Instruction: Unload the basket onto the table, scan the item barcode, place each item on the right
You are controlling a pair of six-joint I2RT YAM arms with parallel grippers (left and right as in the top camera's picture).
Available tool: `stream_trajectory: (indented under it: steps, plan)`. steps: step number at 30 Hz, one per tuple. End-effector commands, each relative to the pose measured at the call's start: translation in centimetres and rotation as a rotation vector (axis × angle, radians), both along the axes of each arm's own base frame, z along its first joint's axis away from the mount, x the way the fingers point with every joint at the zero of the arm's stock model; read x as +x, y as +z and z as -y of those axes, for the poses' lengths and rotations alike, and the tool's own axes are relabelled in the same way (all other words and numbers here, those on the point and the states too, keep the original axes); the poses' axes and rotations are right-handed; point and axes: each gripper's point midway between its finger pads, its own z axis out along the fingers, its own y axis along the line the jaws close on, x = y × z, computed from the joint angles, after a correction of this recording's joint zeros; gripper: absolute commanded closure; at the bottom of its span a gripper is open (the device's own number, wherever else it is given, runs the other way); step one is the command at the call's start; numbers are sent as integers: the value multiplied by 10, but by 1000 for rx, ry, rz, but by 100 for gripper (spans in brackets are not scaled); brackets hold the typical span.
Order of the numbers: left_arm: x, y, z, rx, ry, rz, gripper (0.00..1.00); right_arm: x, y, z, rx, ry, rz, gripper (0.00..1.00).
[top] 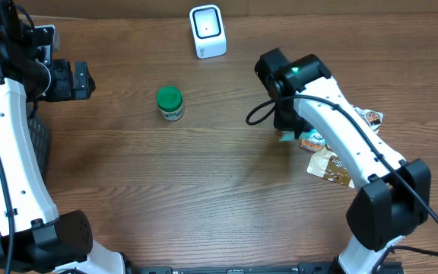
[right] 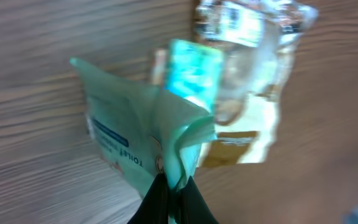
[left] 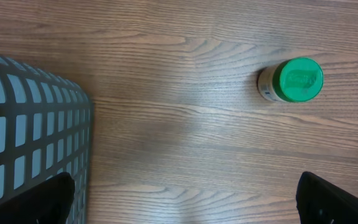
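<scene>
**A:** Where is the item, taking the scanner (top: 207, 30) as the mark?

**B:** The teal packet (right: 135, 124) is to the scanner's right and nearer the robot, well apart from it. The right tool (right: 173, 186) is closed tight on a fold at the packet's edge. The packet hangs crumpled from that pinch. The wrist view is blurred, so I cannot tell whether it is clear of the table (top: 204, 190).

**A:** What could go wrong?

**B:** I'd say the grip first. It is a thin pinch on slick film, and a quick swing toward the scanner could let the packet slip. The crease is the other worry, since a folded or turned-away barcode would not read. I can't see where the code is. The pile of packets (top: 333, 164), farther right of the scanner, lies just beside the held one, and one of them could be dragged along.

**A:** And the other arm?

**B:** The left tool (left: 185, 208) is spread wide with nothing in it, far to the scanner's left. The green-lidded jar (top: 169, 103) stands upright, left of the scanner and nearer the robot, off the likely path. The basket (left: 30, 137) sits farther left again.

**A:** What about the surface and the room?

**B:** The table is dark wood grain, smooth with a slight sheen. Beyond the table almost nothing of the room shows.
</scene>
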Motion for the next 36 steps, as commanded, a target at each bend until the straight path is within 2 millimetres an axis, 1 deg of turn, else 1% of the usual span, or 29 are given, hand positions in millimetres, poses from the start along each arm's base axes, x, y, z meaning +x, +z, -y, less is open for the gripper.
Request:
stream_trajectory:
  steps: [1,6,8,10,11,14,16,17,18,19,20,21,22,25,26,28,29,30,33,36]
  plan:
    - [0,1,-2,11,-14,3,0,14,4,13,-160,-15,74,96]
    - [0,1,-2,11,-14,3,0,23,-20,7,-255,33,44,96]
    - [0,1,-2,11,-14,3,1,24,-35,1,-274,52,20,96]
    - [0,1,-2,11,-14,3,0,23,-46,-6,-287,76,-2,96]
    - [0,1,-2,11,-14,3,1,22,-53,-14,-295,99,-13,96]
    - [0,1,-2,11,-14,3,0,19,-62,-37,-278,155,-12,96]
    - [0,1,-2,11,-14,3,1,14,-67,-54,-240,199,-24,89]
    - [0,1,-2,11,-14,3,0,11,-68,-65,-222,224,-26,88]
    - [0,1,-2,11,-14,3,0,8,-70,-76,-206,247,-19,83]
    - [0,1,-2,11,-14,3,0,4,-72,-86,-191,267,-17,75]
    - [0,1,-2,11,-14,3,1,1,-73,-94,-181,284,-14,60]
    - [0,1,-2,11,-14,3,1,-5,-76,-112,-146,316,-11,41]
    - [0,1,-2,11,-14,3,0,-10,-80,-124,-114,353,-27,38]
    - [0,1,-2,11,-14,3,0,-27,-91,-161,12,507,-110,38]
    - [0,1,-2,11,-14,3,0,-30,-93,-167,37,523,-118,38]
    - [0,1,-2,11,-14,3,1,-30,-91,-174,72,523,-116,40]
    - [0,1,-2,11,-14,3,1,-27,-89,-175,91,514,-112,41]
    - [0,1,-2,11,-14,3,1,-20,-83,-174,122,491,-102,43]
    - [0,1,-2,11,-14,3,1,-1,-68,-164,187,425,-80,45]
    - [0,1,-2,11,-14,3,0,20,-54,-145,251,380,-69,45]
